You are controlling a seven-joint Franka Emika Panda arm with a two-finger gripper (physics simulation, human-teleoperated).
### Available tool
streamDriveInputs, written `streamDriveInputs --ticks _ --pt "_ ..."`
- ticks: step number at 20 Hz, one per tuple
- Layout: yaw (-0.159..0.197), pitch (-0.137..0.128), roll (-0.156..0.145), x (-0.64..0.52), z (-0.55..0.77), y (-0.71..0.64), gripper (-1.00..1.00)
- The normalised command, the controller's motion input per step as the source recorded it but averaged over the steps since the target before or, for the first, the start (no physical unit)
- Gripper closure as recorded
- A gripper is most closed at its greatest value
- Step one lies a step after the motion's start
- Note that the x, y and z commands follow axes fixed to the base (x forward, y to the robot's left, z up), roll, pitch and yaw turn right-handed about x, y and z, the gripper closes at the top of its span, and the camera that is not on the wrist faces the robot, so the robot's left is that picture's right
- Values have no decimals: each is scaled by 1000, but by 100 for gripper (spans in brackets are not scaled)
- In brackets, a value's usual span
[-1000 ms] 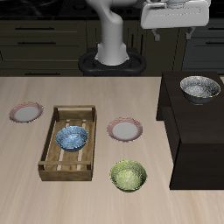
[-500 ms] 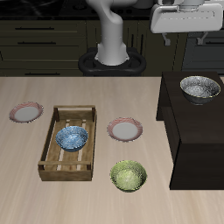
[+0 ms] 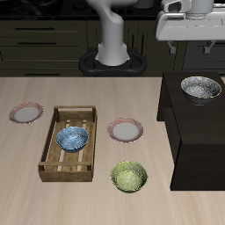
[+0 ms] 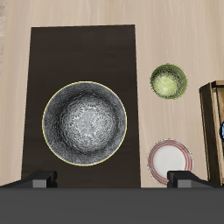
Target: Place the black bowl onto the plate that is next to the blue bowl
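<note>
The black bowl (image 3: 201, 88) with its silvery speckled inside stands on a dark block (image 3: 195, 141); it also shows in the wrist view (image 4: 84, 122). My gripper (image 3: 191, 44) hangs high above it, open and empty, with its fingertips (image 4: 42, 179) spread wide. The plate (image 3: 126, 131) with the pink-red rim lies on the table beside the wooden tray that holds the blue bowl (image 3: 72, 138). The plate shows in the wrist view too (image 4: 170, 161).
A wooden tray (image 3: 53, 163) holds the blue bowl. A second identical plate (image 3: 26, 112) lies on the tray's far side. A yellow-green bowl (image 3: 129, 176) sits near the table's front edge, also in the wrist view (image 4: 168, 81).
My gripper has moved sideways across the back of the scene and now hangs over the black bowl. Nothing on the table has moved.
</note>
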Motion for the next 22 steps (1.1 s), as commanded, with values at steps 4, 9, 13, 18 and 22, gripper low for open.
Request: streamDriveInputs --ticks 4,9,13,18,22 --pt "-32 16 13 119 -138 33 -100" --pt "21 1 16 63 -160 72 -100" --pt "-7 32 -12 39 -255 11 -100" --pt "-30 36 -36 94 -231 -178 -100" --pt "-9 22 -13 58 -262 -129 -100"
